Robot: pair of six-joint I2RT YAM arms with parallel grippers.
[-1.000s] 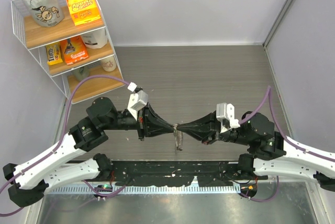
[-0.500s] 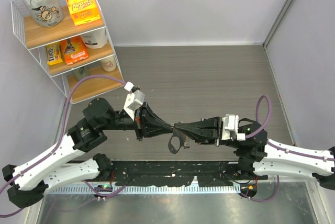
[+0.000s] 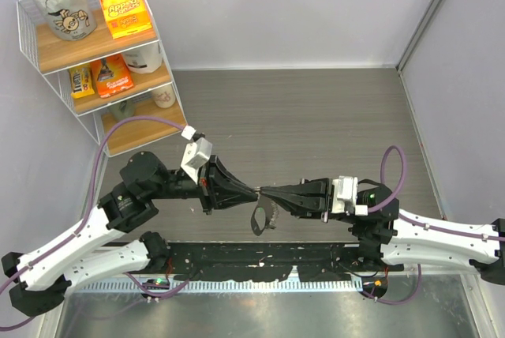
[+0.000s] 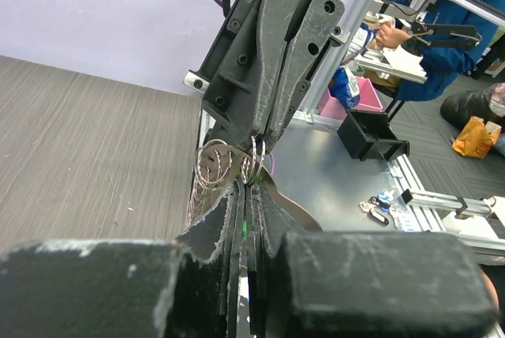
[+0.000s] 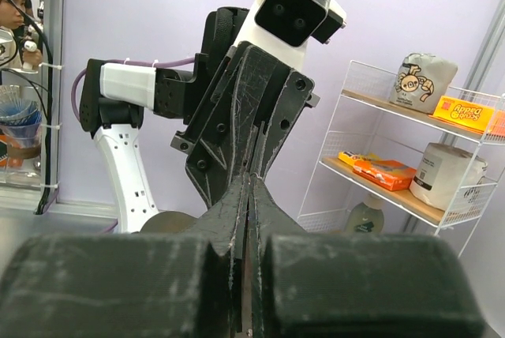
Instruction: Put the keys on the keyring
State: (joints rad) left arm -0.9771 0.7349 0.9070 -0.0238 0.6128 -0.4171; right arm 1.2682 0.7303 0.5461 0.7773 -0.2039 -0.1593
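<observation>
I'm worrying about a sideways tug where both arms are meeting tip to tip above the middle of the bench's near edge; it could be breaking either pinch. The black right gripper [image 3: 265, 192] is clamping shut on the thin silvery looped keyring [image 4: 223, 169], which is dangling below. The black left gripper [image 3: 252, 189] is pinching the same keyring.
</observation>
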